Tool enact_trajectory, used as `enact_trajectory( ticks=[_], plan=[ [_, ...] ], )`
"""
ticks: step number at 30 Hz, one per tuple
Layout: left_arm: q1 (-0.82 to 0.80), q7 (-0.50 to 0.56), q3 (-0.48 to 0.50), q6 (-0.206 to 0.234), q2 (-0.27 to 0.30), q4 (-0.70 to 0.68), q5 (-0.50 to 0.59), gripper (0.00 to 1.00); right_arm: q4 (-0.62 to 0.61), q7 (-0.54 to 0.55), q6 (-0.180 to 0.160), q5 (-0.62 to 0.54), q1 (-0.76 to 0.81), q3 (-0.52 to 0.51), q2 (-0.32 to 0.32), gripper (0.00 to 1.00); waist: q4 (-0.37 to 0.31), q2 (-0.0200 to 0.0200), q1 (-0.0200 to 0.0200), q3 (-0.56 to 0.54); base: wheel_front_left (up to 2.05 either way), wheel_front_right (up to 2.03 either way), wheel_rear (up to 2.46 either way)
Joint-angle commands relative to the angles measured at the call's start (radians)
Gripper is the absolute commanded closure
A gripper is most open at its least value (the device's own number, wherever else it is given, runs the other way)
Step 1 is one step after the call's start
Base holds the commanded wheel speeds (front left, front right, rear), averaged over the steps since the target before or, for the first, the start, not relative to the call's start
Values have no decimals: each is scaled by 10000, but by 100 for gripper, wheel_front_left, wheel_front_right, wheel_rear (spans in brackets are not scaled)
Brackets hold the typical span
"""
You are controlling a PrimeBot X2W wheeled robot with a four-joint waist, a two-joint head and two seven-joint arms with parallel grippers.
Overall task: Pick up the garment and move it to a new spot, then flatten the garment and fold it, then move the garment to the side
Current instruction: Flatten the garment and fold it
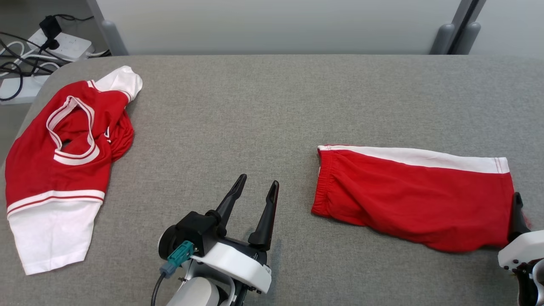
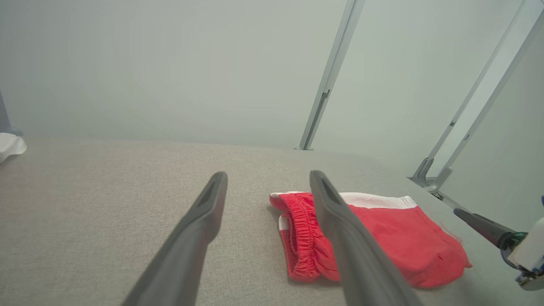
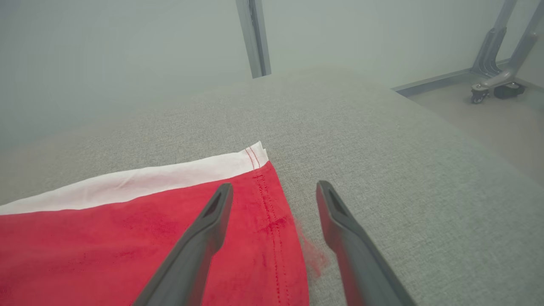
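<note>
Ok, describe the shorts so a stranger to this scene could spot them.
On the grey table, look at the right half, near the right gripper. The red shorts lie folded flat. Unlike the crumpled red jersey far left, they have an elastic waistband and one white stripe along the far edge.

Parted end effector (image 3: 274,186), red shorts (image 3: 106,238) hem beneath

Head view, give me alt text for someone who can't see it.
Folded red shorts with a white stripe lie on the right of a grey table, a crumpled red and white shirt on the left. The left gripper hangs open near the front middle; the right gripper sits at the shorts' right hem.
</note>
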Motion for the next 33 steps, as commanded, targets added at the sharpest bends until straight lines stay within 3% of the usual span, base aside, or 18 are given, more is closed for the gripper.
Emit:
enact_trajectory(
  ticks=[1,12,16,28,31,33],
  plan=[
    [-90,-103,412,0,16,-223,152,0,-541,-133,31,-284,214,161,-24,0,-152,0,0,-134,0,0,0],
    [462,-103,1018,-195,23,-469,739,0,-3797,-133,31,-895,2329,1002,627,0,-762,0,0,-566,0,0,0],
    [707,-103,1228,-327,22,-600,1014,0,-4432,-133,31,-896,3060,1086,747,0,-845,0,0,-656,0,0,0],
    [1238,-103,1516,-575,18,-770,1584,0,-4922,-133,31,-521,3961,1128,970,0,-879,0,0,-801,0,0,0],
    [1246,-103,1508,-595,18,-791,1615,0,-4708,-133,31,-44,3931,1095,1053,0,-846,0,0,-797,0,0,0],
    [1239,-103,1495,-612,18,-805,1643,0,-4466,-133,31,899,3776,1022,1180,0,-812,0,0,-782,0,0,0]
  ],
)
